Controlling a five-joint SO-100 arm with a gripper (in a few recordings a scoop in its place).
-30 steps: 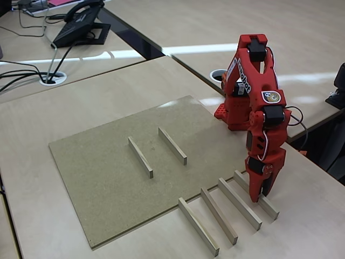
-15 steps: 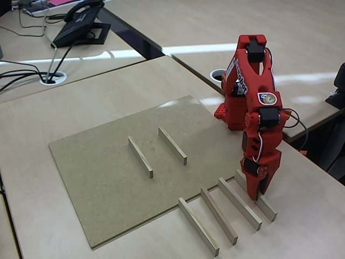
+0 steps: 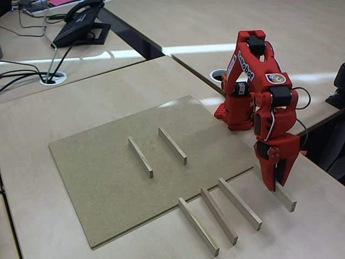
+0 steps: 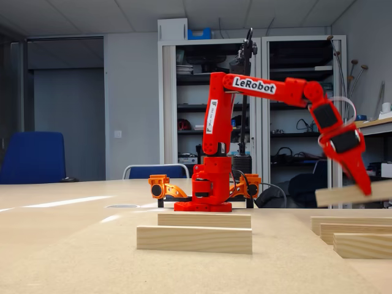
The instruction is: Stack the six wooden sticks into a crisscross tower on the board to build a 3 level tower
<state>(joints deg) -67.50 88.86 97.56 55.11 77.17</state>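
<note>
Both fixed views showed the red gripper closed on one of the six wooden sticks, pinching it near its middle. That stick hung clear of the desk, off the board's right edge, one end pointing away from the board. Three sticks lay side by side on the desk just beside the board's near right corner. Two parallel sticks rested apart on the board's middle.
</note>
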